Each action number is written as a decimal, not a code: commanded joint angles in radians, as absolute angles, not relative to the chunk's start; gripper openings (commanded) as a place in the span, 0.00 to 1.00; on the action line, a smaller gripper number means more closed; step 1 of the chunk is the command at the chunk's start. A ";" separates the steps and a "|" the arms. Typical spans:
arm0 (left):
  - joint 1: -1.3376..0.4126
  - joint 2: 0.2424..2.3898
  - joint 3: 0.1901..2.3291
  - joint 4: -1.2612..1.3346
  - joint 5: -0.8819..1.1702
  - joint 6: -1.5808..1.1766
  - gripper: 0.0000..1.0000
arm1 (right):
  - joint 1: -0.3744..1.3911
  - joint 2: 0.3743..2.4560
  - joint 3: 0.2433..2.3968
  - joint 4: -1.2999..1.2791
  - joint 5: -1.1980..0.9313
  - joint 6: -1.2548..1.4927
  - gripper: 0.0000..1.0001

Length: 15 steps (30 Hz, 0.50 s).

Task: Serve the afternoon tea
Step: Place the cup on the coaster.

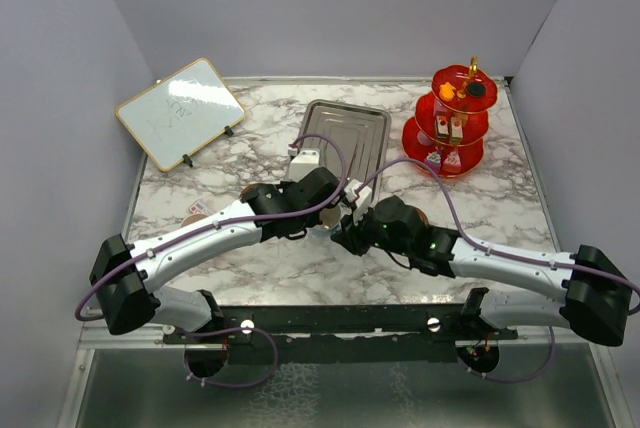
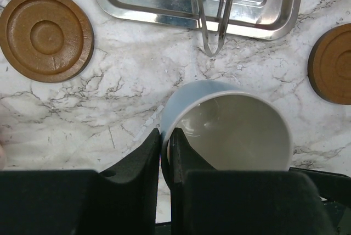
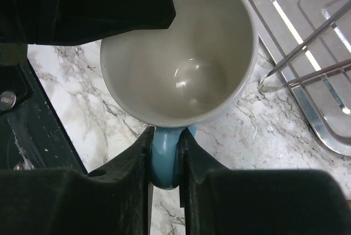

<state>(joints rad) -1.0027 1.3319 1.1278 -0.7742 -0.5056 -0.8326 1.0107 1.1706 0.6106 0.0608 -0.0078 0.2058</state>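
The blue cup (image 2: 189,93) with a pale inside is held by both grippers above the marble table. My left gripper (image 2: 164,136) is shut on its rim, one finger inside and one outside. My right gripper (image 3: 166,136) is shut on the cup's blue handle (image 3: 164,161). In the top view the two grippers (image 1: 335,210) (image 1: 352,233) meet at mid-table and partly hide the cup. Two brown saucers (image 2: 46,34) (image 2: 332,65) lie on the table left and right of the cup. The red three-tier stand (image 1: 447,123) with cake pieces is at the back right. The pink cup is not clearly in view.
A steel tray (image 1: 345,133) with metal tongs (image 2: 214,12) lies just beyond the cup. A wood-framed whiteboard (image 1: 180,111) stands at the back left. Grey walls enclose the table on three sides.
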 commanded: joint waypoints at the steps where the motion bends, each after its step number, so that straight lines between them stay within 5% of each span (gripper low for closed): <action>1: -1.020 1.315 1.184 -0.752 -0.501 -0.837 0.00 | 1.007 1.144 0.624 0.075 0.085 0.215 0.13; 6: -1.021 1.324 1.195 -0.751 -0.480 -0.819 0.00 | 1.008 1.129 0.620 0.052 0.088 0.229 0.02; 15: -1.022 1.326 1.177 -0.706 -0.426 -0.784 0.13 | 1.008 1.045 0.602 0.001 0.136 0.259 0.01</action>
